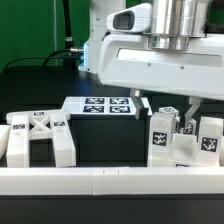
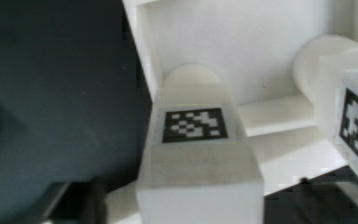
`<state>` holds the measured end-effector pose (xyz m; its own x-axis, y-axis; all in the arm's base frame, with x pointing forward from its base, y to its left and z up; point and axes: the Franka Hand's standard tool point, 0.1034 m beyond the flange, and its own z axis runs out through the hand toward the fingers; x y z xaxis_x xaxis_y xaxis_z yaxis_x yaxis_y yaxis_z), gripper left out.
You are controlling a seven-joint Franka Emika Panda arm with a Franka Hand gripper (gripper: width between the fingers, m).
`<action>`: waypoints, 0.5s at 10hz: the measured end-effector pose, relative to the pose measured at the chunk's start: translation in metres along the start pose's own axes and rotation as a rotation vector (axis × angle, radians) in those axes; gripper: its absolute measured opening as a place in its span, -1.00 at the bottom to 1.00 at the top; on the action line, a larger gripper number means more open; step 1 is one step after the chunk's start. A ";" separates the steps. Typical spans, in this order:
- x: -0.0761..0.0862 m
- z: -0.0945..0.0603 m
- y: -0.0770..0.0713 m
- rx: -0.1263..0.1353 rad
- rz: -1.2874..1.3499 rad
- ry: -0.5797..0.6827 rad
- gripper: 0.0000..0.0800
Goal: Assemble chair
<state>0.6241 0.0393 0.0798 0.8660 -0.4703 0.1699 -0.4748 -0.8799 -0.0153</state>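
The chair is in loose white tagged parts. An X-ribbed panel (image 1: 40,135) stands at the exterior view's left. Several tagged blocks (image 1: 163,135) cluster at the right, under my gripper (image 1: 186,118). In the wrist view a narrow white part with one square tag (image 2: 197,125) lies between my dark fingers (image 2: 69,200). My gripper (image 2: 185,205) is open. Both fingers stand apart from the part. A second tagged part (image 2: 357,115) lies next to it.
The marker board (image 1: 105,106) lies flat at the back middle of the black table (image 1: 100,135). A long plain white rail (image 1: 110,182) runs along the front edge. Black cables hang at the back left.
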 end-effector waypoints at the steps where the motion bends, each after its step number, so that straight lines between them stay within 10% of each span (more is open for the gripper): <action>1: 0.002 -0.008 -0.002 0.010 -0.007 0.005 0.55; 5: -0.011 -0.033 0.007 0.039 -0.033 0.009 0.62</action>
<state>0.6064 0.0405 0.1106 0.8796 -0.4404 0.1797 -0.4393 -0.8970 -0.0483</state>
